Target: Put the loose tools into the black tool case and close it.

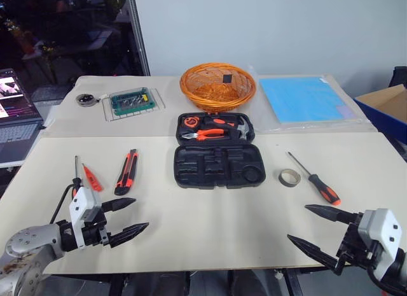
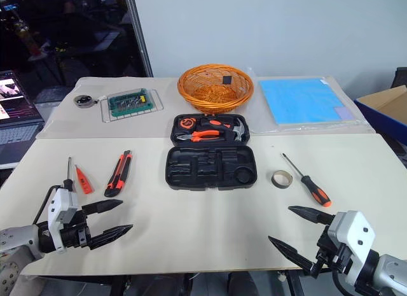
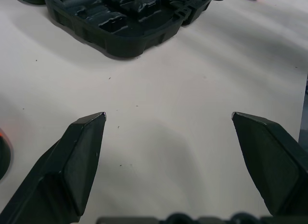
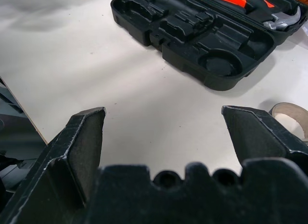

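Tool case (image 1: 218,149) lies open mid-table; utility knife (image 1: 126,172), two small screwdrivers (image 1: 84,176) left, long screwdriver (image 1: 314,179) right, all unpacked. Left gripper (image 1: 133,215) and right gripper (image 1: 315,228) gape empty.

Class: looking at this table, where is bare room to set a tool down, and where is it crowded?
Free: the white table in front of the open black plastic tool case, between both end effectors. Crowded: left, by the orange-and-black utility knife; right, by the tape roll and orange-handled screwdriver.

No readable text, labels or numbers.
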You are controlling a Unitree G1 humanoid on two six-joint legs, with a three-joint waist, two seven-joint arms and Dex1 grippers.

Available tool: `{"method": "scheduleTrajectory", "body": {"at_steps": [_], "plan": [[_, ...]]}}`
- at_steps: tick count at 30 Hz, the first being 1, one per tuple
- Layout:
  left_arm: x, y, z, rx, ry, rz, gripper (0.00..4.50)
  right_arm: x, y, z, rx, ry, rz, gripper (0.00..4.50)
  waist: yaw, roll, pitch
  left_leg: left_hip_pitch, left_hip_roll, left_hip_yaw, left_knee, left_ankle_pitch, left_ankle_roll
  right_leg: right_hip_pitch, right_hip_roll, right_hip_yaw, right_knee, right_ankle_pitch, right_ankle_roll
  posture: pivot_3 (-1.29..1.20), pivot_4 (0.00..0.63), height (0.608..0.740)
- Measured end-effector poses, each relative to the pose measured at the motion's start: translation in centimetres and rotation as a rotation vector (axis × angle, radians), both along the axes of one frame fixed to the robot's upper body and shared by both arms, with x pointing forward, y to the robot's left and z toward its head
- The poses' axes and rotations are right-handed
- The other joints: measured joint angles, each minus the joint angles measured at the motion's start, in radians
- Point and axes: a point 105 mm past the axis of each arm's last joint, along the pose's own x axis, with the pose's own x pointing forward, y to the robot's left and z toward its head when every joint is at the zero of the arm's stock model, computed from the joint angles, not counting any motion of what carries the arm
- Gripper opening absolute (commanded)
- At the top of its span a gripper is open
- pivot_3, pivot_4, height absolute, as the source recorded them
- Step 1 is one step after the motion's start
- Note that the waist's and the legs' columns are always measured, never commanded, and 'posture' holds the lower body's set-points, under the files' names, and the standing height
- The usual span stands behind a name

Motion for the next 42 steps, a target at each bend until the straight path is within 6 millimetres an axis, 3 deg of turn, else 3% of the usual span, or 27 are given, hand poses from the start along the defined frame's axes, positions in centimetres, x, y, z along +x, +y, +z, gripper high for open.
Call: {"method": "scheduleTrajectory", "body": {"at_steps": [2,7,9,12,14,18,22,23,30,31,32,40,42], "plan": [[0.1,0.0,0.0,-0.005,-0.002,0.010,4.50,0.2,0.1,0.2,0.002,-0.011,0.002,4.46,0.000,0.000,0.000,0.000,0.000,0.000,0.000,0.000,0.000,0.000,0.000,0.000,0.000,0.000,0.000,0.00,0.150,0.740],[4.6,0.1,1.5,-0.158,-0.097,0.379,4.50,3.0,2.7,2.5,0.134,-0.161,0.060,4.46,-0.001,-0.003,0.001,0.001,0.001,0.001,0.002,0.000,0.000,0.001,0.001,-0.001,0.000,0.006,0.008,0.00,0.150,0.740],[6.7,2.8,2.1,-0.102,-0.077,0.622,4.50,3.6,4.0,3.7,0.193,-0.195,0.107,4.46,0.001,-0.004,0.001,0.002,0.001,0.001,0.002,0.000,0.000,0.002,0.003,-0.002,0.002,0.007,0.010,0.00,0.150,0.740],[8.1,6.1,2.8,-0.050,-0.021,0.868,4.50,4.0,5.7,5.4,0.211,-0.242,0.216,4.46,0.000,-0.004,0.001,0.003,0.000,0.001,0.003,0.001,0.001,0.001,0.004,-0.003,0.003,0.007,0.010,0.00,0.150,0.740],[8.0,8.7,3.6,0.035,0.004,0.999,4.50,3.7,7.2,6.7,0.198,-0.269,0.328,4.46,-0.009,-0.006,0.002,0.003,-0.001,0.001,0.002,0.005,0.007,0.001,0.005,-0.003,0.002,0.007,0.010,0.00,0.150,0.740],[7.6,11.2,2.9,0.122,0.111,1.138,4.50,3.7,8.9,7.1,0.197,-0.245,0.452,4.46,-0.008,-0.008,0.002,0.003,-0.001,0.002,0.002,0.003,0.006,0.000,0.004,-0.003,0.002,0.007,0.009,0.00,0.150,0.740],[7.1,11.9,2.2,0.161,0.187,1.212,4.50,4.1,8.9,6.9,0.182,-0.221,0.479,4.46,0.002,-0.010,0.003,0.003,-0.001,0.001,0.002,0.003,0.006,0.000,0.004,-0.003,0.002,0.011,0.002,0.00,0.150,0.740],[6.9,12.2,2.1,0.162,0.200,1.227,4.50,4.1,8.8,6.8,0.179,-0.217,0.478,4.46,0.002,-0.010,0.003,0.003,-0.001,0.001,0.002,-0.001,-0.001,0.000,0.004,-0.003,0.002,0.011,0.002,0.00,0.150,0.740],[6.2,12.5,0.9,0.178,0.292,1.255,4.50,4.1,8.8,6.7,0.175,-0.210,0.475,4.46,0.000,-0.010,0.003,0.004,-0.001,0.002,0.002,-0.001,-0.002,0.000,0.004,-0.003,0.002,0.010,0.005,0.00,0.150,0.740],[6.2,12.4,0.7,0.179,0.302,1.252,3.98,4.2,8.8,6.7,0.175,-0.211,0.473,4.50,0.000,-0.010,0.003,0.004,-0.001,0.002,0.002,-0.001,-0.002,0.000,0.004,-0.003,0.002,0.010,0.005,0.00,0.150,0.740],[6.2,12.3,0.5,0.178,0.308,1.250,3.79,4.2,8.8,6.7,0.175,-0.211,0.472,4.50,0.000,-0.010,0.003,0.004,-0.001,0.002,0.002,-0.001,-0.002,0.000,0.004,-0.003,0.002,0.010,0.005,0.00,0.150,0.740],[6.1,12.4,-0.8,0.175,0.334,1.274,0.87,4.3,8.7,6.7,0.177,-0.209,0.459,4.50,0.000,-0.010,0.003,0.004,-0.001,0.002,0.002,-0.001,-0.002,0.000,0.004,-0.003,0.002,0.012,0.002,0.00,0.150,0.740],[6.1,12.4,-0.8,0.170,0.327,1.283,0.88,4.3,8.7,6.7,0.177,-0.209,0.459,4.50,0.000,-0.010,0.003,0.004,-0.001,0.002,0.002,-0.001,-0.002,0.000,0.004,-0.003,0.002,0.011,0.002,0.00,0.150,0.740]]}}
